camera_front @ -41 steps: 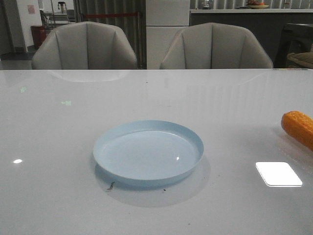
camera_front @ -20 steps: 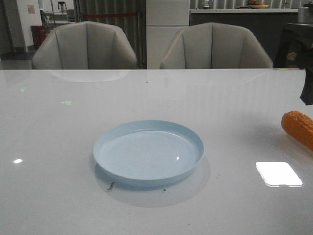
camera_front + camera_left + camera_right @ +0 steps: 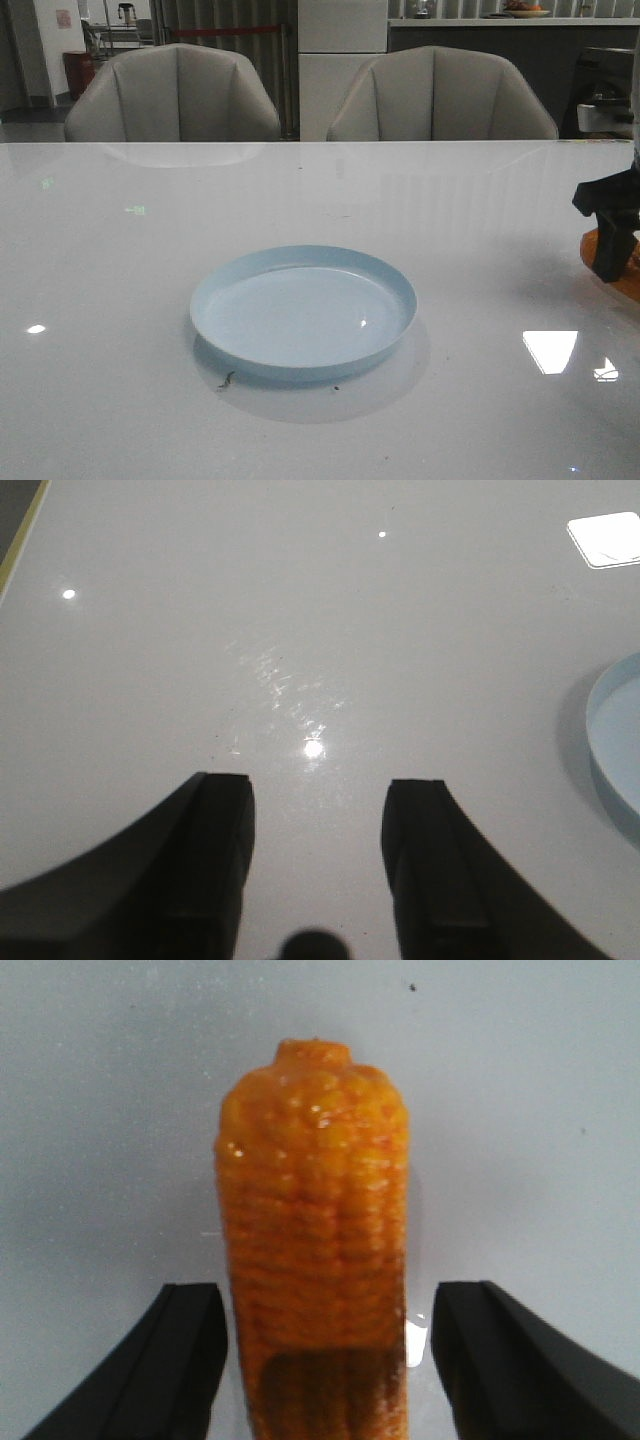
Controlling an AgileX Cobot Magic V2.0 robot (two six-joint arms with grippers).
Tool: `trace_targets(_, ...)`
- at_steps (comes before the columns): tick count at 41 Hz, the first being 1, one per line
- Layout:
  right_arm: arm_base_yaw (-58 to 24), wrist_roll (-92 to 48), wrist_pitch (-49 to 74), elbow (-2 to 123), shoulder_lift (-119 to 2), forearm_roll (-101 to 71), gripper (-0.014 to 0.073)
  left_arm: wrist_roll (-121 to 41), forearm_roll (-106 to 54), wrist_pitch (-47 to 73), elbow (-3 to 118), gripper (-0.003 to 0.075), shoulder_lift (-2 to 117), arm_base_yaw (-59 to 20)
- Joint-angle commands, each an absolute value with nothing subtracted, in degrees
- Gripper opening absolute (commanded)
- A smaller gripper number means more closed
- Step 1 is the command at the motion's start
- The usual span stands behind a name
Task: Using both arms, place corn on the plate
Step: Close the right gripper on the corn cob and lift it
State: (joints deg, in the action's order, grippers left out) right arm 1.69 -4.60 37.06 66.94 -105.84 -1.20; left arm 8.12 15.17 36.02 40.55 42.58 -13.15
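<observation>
Plate [image 3: 303, 312] sits nearest me, pale blue and round, flat on the glossy white table [image 3: 120, 300] near its middle; my left wrist view catches only a slice of its rim. My left gripper [image 3: 318, 855] hovers over bare tabletop beside that rim, fingers spread with nothing between them. Out at the table's right edge lies the corn [image 3: 315, 1250], orange and bumpy, and my right gripper [image 3: 320, 1360] straddles it, one finger on either side, parted and not touching the cob. Beyond the table stand two grey chairs [image 3: 175, 92].
</observation>
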Motion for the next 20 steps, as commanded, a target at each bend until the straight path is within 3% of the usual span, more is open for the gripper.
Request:
trace_targets(1, 1.91, -5.25, 35.22, 68.77, -104.28, -1.25, 0.0542, 8.72, 15.92, 32.42, 42.13, 0.0379, 42.29, -12.99)
trace_targets(7, 1.91, -5.25, 35.5, 68.77, -104.57, -1.25, 0.0496, 8.72, 15.92, 32.42, 42.13, 0.0379, 42.29, -12.99)
trace_targets(14, 1.91, -5.25, 36.01, 68.77, -104.57, -1.25, 0.0248, 8.72, 15.92, 32.42, 42.13, 0.0379, 42.29, -12.99)
trace_targets(20, 1.64, -6.21, 36.45, 69.47, -104.57, -1.25, 0.0154, 8.72, 15.92, 32.42, 42.13, 0.0379, 42.29, -12.99)
